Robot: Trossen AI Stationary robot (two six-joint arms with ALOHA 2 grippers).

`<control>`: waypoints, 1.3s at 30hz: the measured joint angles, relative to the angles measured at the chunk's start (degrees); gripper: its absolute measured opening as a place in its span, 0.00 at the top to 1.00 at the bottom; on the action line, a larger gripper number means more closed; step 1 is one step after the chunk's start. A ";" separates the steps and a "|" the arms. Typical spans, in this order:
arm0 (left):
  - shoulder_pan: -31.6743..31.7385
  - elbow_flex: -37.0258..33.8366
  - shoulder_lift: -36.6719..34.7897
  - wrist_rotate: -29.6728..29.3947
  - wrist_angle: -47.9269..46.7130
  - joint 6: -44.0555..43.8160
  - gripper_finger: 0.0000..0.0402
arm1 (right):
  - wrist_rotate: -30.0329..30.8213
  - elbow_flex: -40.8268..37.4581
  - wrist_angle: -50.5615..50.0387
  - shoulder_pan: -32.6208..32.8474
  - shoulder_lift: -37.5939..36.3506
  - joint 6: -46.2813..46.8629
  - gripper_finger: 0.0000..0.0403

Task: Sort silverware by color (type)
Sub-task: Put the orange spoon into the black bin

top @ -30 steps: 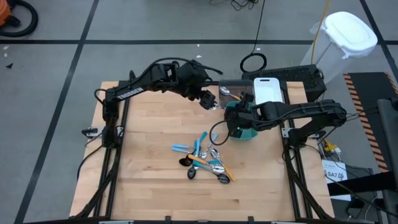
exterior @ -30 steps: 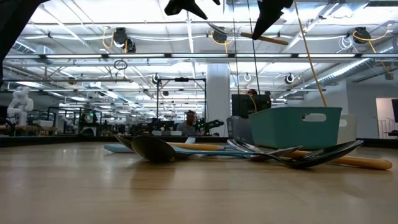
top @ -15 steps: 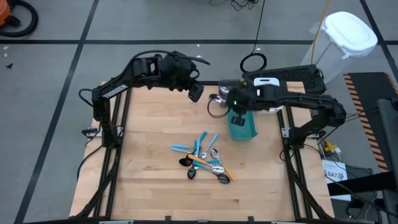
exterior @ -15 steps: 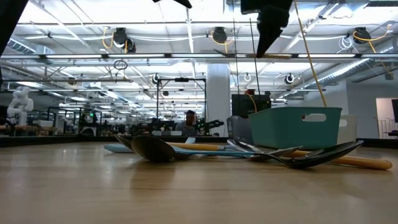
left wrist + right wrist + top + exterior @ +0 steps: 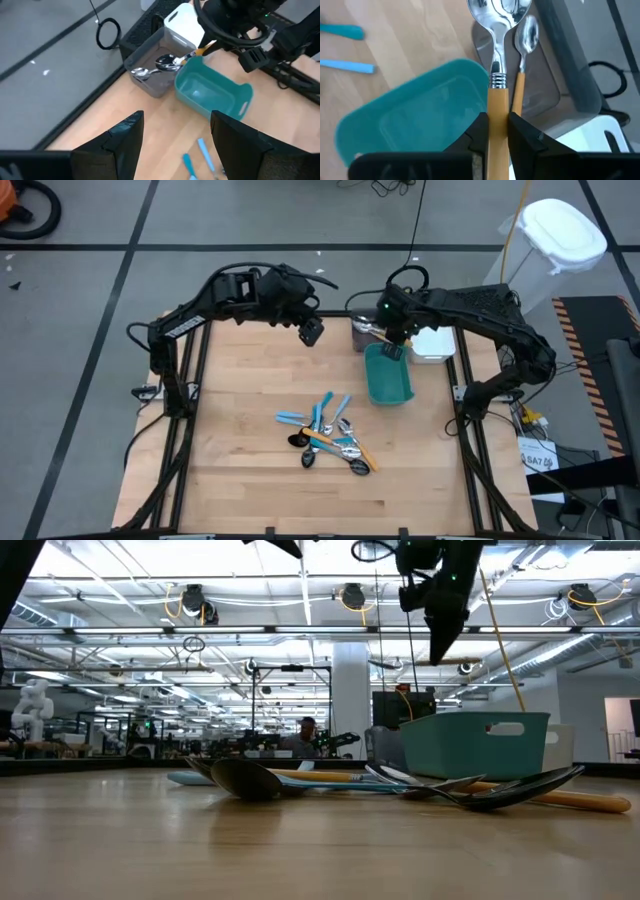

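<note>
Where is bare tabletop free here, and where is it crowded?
Bare wood lies between the left gripper and the silverware pile, and along the near edge. It is crowded at the far right: gray bin, teal bin, white bin, with the right gripper holding an orange-handled spoon.

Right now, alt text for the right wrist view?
The right pincer, shut on an orange-handled spoon, holds its silver head over the gray bin, where another orange-handled spoon lies. The teal bin sits beside it on the wooden table.

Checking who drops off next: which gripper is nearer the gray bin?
Right. The right gripper, shut on an orange-handled spoon, hangs at the gray bin. The left gripper, open, is off to the bin's side.
</note>
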 joint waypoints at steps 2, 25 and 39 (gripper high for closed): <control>0.54 0.00 0.00 -0.10 -0.04 1.82 0.43 | -0.18 -1.39 0.99 -1.11 0.00 -0.02 0.90; 2.93 -0.02 0.50 -4.38 -1.79 19.50 0.43 | -6.05 -4.52 11.65 -7.22 0.00 0.28 0.89; -0.54 -0.81 0.52 2.22 -1.10 11.22 0.58 | -7.56 -4.52 12.23 -7.20 0.01 1.69 0.89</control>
